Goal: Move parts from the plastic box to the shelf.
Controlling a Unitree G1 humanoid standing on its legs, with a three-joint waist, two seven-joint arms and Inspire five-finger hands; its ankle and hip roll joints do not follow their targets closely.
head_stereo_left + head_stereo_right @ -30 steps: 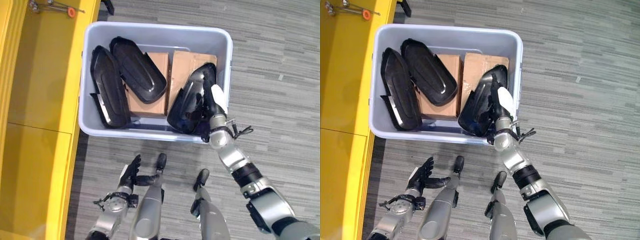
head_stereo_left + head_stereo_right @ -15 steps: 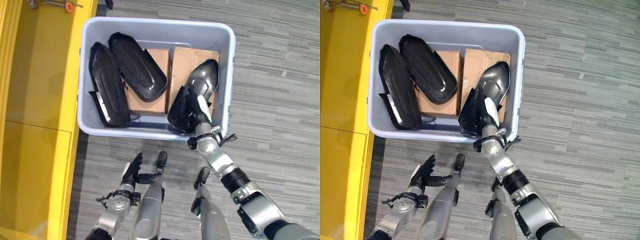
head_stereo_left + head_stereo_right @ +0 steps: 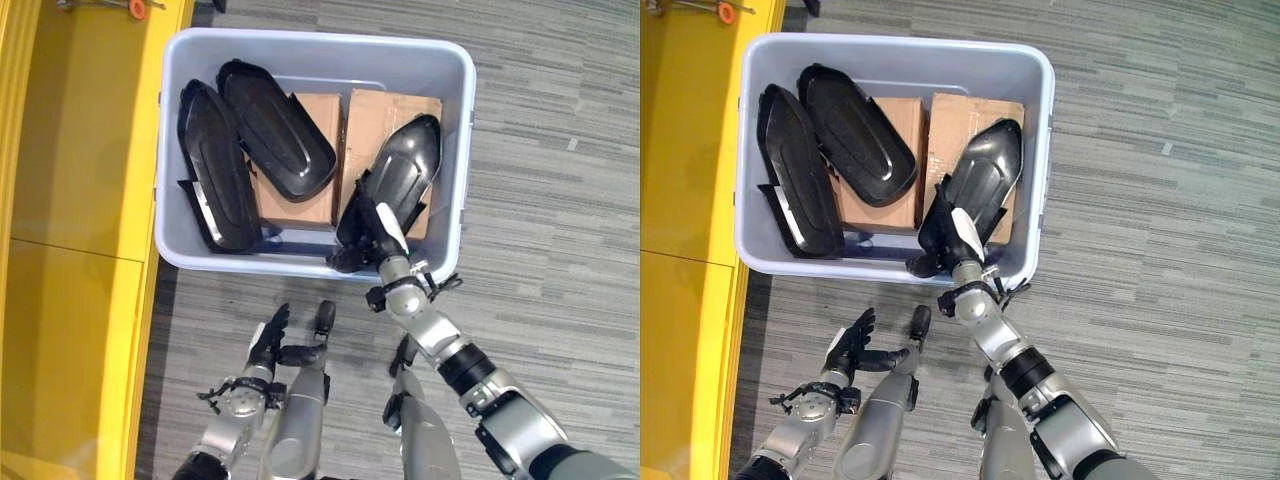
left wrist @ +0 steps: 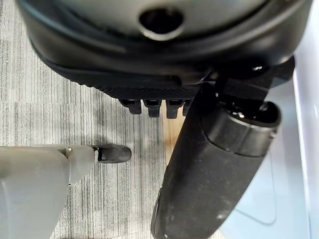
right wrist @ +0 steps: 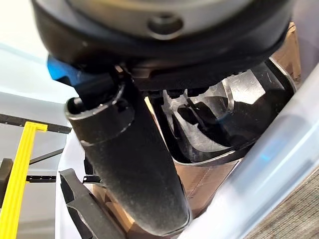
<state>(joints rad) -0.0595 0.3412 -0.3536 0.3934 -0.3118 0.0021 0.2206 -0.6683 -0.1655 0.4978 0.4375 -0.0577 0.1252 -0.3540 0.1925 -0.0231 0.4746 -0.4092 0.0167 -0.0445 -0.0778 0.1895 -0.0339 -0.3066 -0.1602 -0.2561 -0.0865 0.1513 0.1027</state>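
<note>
A grey plastic box (image 3: 456,180) stands on the floor with three black shell-shaped parts in it. Two of them (image 3: 215,170) (image 3: 280,140) lean at its left. The third part (image 3: 405,165) lies tilted at the right on cardboard, and shows close up as the black part (image 5: 234,114) in the right wrist view. My right hand (image 3: 385,238) reaches over the near wall to this part's near end, with its black thumb out to the left by that wall and its fingers straight beside the part. My left hand (image 3: 270,345) hangs open low over the floor. The yellow shelf (image 3: 80,200) is at the left.
Two cardboard boxes (image 3: 380,110) (image 3: 300,205) lie under the parts inside the plastic box. Small tools with an orange piece (image 3: 135,8) rest on the shelf's far end. Striped grey carpet (image 3: 550,200) lies open to the right of the box.
My right hand has moved left from the right-hand part's outer side to its near end, closer to the box's front wall. The left hand has stayed put.
</note>
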